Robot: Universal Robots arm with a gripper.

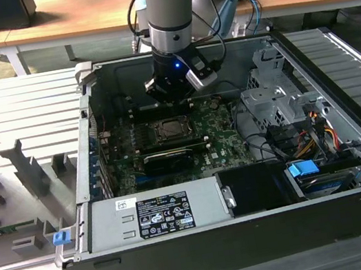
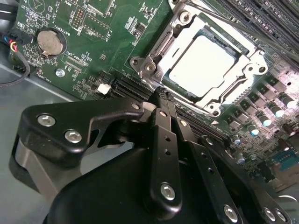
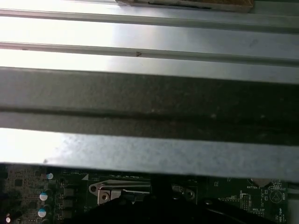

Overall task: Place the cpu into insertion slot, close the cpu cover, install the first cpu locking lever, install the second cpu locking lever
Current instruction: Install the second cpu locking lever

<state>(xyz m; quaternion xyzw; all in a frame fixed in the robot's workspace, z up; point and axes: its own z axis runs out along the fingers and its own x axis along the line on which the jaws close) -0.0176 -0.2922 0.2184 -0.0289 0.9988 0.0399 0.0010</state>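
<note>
The cpu [image 2: 201, 65] lies flat in the insertion slot [image 1: 166, 132] on the green board, its pale metal face showing through the window of the cpu cover [image 2: 243, 59]. That silvery frame lies down over the chip. A thin metal locking lever [image 2: 161, 45] runs along one side of the socket. My gripper [image 2: 156, 93] hangs just off the socket's corner, fingers drawn together to a point and shut, with nothing seen between them. In the exterior view the gripper [image 1: 172, 98] is inside the open case, right behind the socket.
A long black card [image 1: 167, 158] lies in front of the socket. The power supply box [image 1: 159, 212] fills the case's near side, and a drive cage [image 1: 272, 101] with cables stands at the exterior view's right. The case wall [image 3: 149, 100] runs close beside the wrist.
</note>
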